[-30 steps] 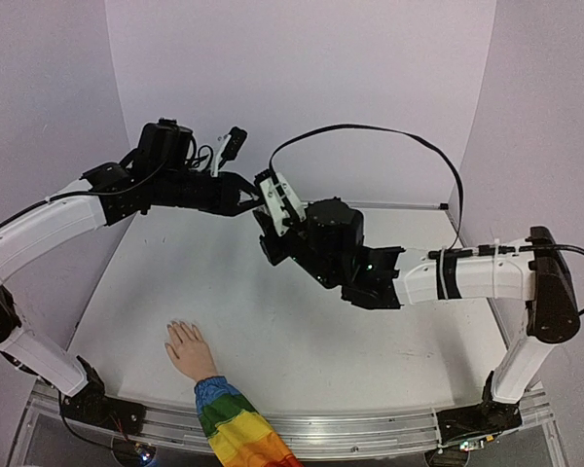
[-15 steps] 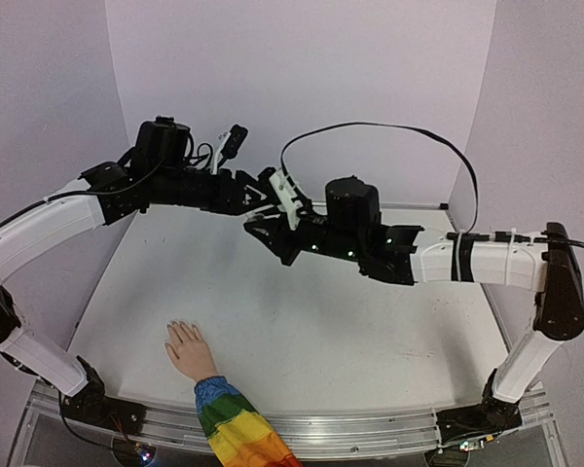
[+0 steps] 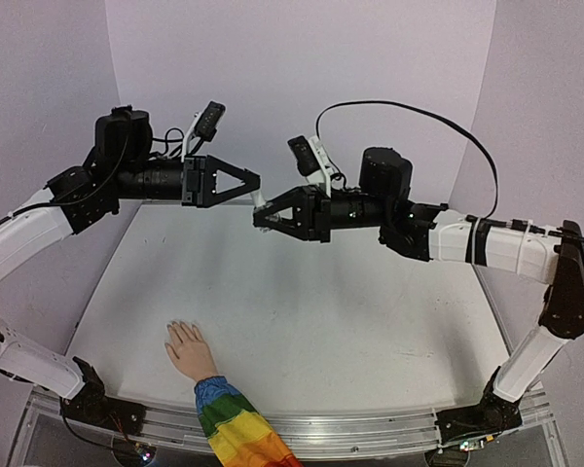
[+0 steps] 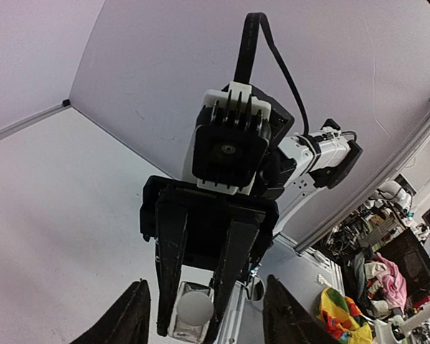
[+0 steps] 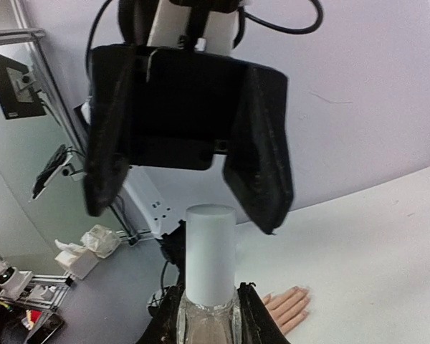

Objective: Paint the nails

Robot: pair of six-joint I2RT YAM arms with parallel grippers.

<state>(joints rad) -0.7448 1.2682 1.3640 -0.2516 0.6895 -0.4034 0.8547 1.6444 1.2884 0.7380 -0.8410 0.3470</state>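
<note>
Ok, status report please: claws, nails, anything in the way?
Left claw open. Right claw shut on small clear white-capped bottle, cap on. Pale nails on skin-coloured mannequin hand, nothing covering them.

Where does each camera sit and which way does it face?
Top external: above and behind the bases, looking down at the table; both arms show.
Left wrist: on the left gripper, facing the right gripper; own fingers at bottom.
Right wrist: faces the left gripper; own fingers hold the bottle.
Shared: both wrist views see the bottle.
</note>
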